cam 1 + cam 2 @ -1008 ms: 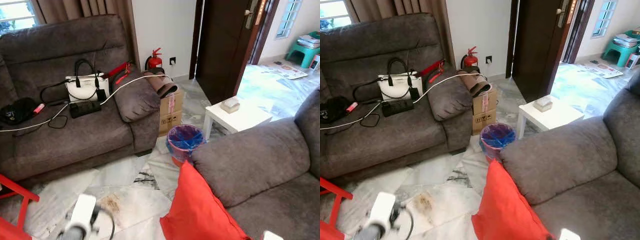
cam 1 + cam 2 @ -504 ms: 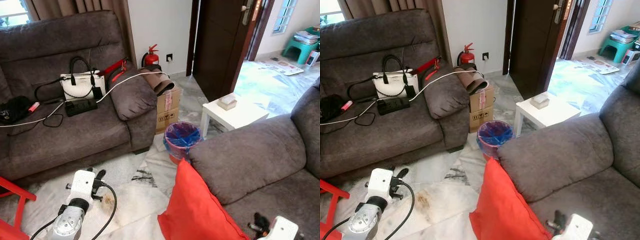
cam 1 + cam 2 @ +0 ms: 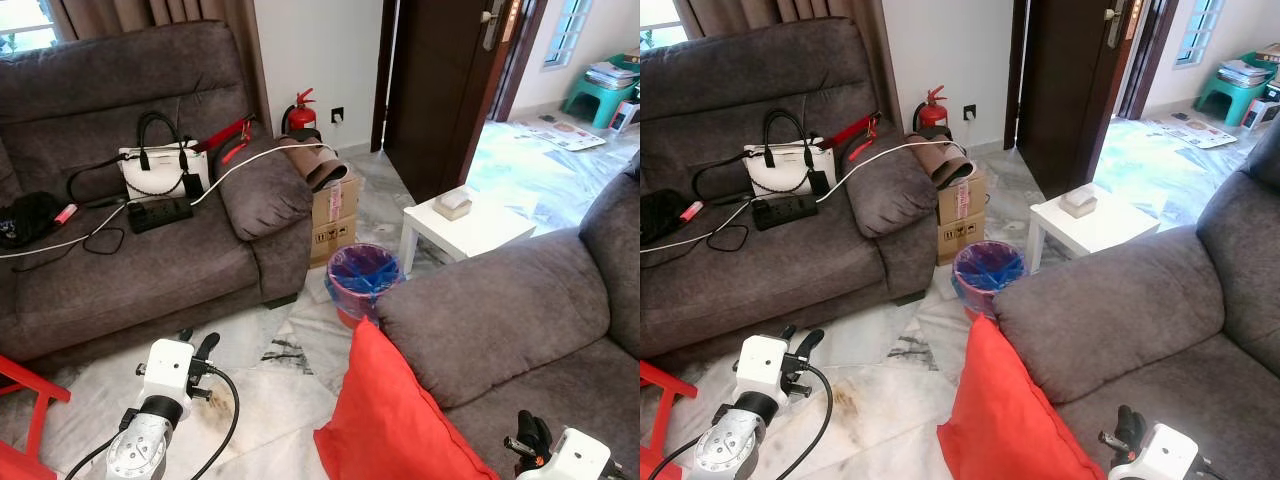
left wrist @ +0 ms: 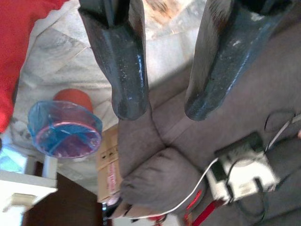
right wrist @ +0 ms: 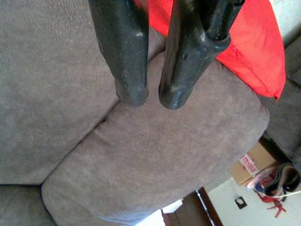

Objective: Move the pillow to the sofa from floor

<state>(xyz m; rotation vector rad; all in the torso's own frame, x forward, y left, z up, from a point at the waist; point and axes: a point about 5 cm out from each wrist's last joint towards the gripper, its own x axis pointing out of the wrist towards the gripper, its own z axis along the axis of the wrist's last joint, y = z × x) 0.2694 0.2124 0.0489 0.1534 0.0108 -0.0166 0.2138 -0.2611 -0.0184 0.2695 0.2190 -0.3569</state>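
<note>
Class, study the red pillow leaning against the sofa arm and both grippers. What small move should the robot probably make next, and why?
Probably bring the right gripper across toward the red pillow. The pillow stands on the floor against the sofa arm, held by nothing. The left gripper hangs open over the floor beside it, and the right gripper is over the sofa seat, so neither touches it yet.

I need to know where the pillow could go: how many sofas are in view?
2. One dark grey sofa stands against the far wall, cluttered with a handbag and cables. The other sofa is on the right, with the red pillow leaning against its armrest.
</note>
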